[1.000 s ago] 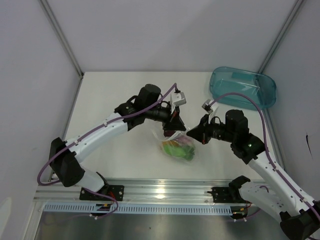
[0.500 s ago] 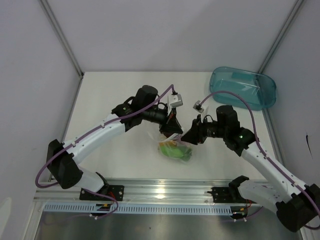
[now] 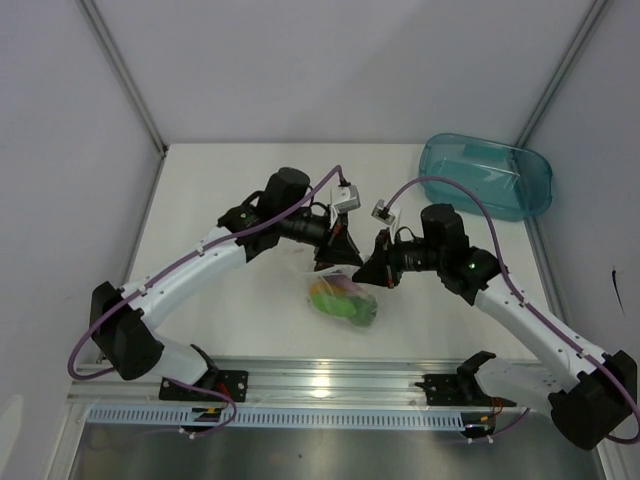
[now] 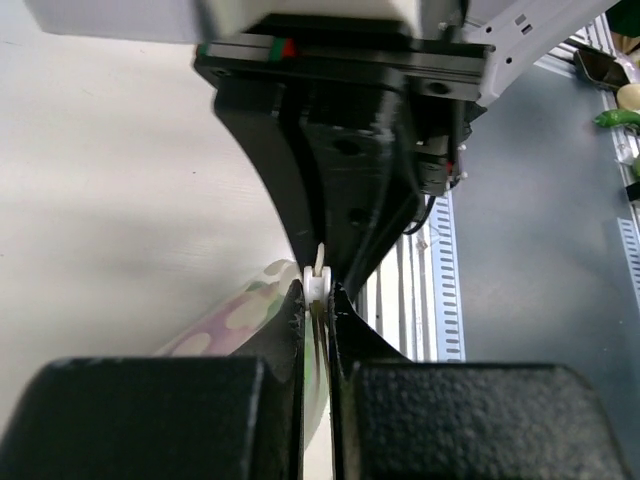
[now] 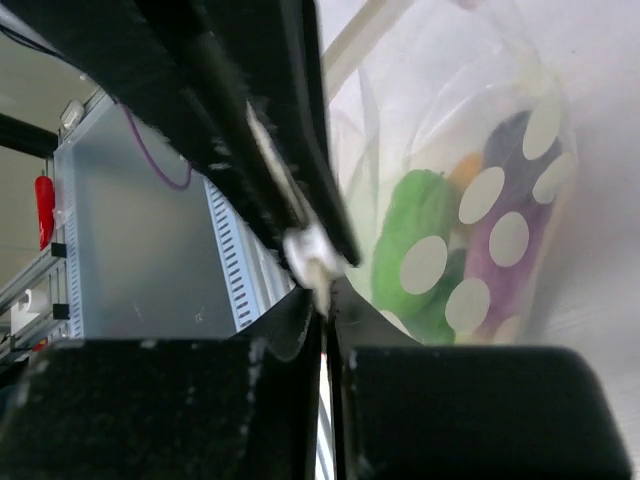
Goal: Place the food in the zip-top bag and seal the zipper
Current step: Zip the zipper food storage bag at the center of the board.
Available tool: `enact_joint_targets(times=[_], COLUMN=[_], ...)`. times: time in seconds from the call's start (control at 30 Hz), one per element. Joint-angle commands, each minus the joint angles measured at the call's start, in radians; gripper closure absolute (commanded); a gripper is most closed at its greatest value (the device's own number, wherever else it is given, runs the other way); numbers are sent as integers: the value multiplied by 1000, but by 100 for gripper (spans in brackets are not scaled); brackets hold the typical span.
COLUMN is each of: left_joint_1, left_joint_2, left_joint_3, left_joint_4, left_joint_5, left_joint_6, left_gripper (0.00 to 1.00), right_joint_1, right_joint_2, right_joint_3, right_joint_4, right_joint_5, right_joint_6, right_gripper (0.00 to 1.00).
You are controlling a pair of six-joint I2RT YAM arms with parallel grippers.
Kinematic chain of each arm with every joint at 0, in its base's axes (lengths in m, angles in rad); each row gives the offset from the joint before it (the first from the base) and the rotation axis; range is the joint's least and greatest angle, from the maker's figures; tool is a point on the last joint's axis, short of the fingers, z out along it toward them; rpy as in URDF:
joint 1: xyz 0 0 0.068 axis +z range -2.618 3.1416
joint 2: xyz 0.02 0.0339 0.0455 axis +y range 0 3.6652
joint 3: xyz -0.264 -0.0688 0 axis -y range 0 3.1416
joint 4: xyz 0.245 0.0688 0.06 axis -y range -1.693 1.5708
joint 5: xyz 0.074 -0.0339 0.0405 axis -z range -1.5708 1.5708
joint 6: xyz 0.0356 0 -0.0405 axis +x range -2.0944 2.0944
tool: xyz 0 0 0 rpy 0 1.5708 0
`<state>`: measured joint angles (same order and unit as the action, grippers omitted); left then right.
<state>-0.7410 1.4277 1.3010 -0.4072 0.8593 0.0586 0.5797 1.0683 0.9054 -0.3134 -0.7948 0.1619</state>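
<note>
Left gripper [image 4: 318,305] and right gripper [image 5: 325,300]: both 2 clamped tight on the zipper [image 5: 310,250], side by side. Bag [image 3: 342,300] below them, near-centre of table [image 3: 230,180], food [image 5: 420,250] inside.

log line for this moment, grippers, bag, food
left gripper: shut on zip-top bag top edge | right gripper: shut on same edge | food: inside bag | seal: cannot tell

The left gripper [image 3: 347,256] and right gripper [image 3: 371,270] meet at the far edge of the zip-top bag [image 3: 362,306], which holds green and purple food [image 3: 330,296]; a teal tray [image 3: 530,186] sits well beyond it, to the right.
</note>
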Motion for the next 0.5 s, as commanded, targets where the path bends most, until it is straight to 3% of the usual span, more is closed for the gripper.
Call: enact_joint_targets(times=[0.0, 0.47], left_joint_1=[-6, 31], left_joint_2=[-46, -62], left_joint_3=[50, 20], left_joint_4=[15, -22], left_joint_5=[55, -8], left_joint_6=[-3, 0], left_gripper=[99, 99], right_joint_1=[2, -20], right_joint_2=[-5, -179], right_joint_3=[-23, -103], right_joint_4=[100, 148], right_joint_5=[-4, 173], right_joint_6=[27, 77], right_gripper=[100, 100])
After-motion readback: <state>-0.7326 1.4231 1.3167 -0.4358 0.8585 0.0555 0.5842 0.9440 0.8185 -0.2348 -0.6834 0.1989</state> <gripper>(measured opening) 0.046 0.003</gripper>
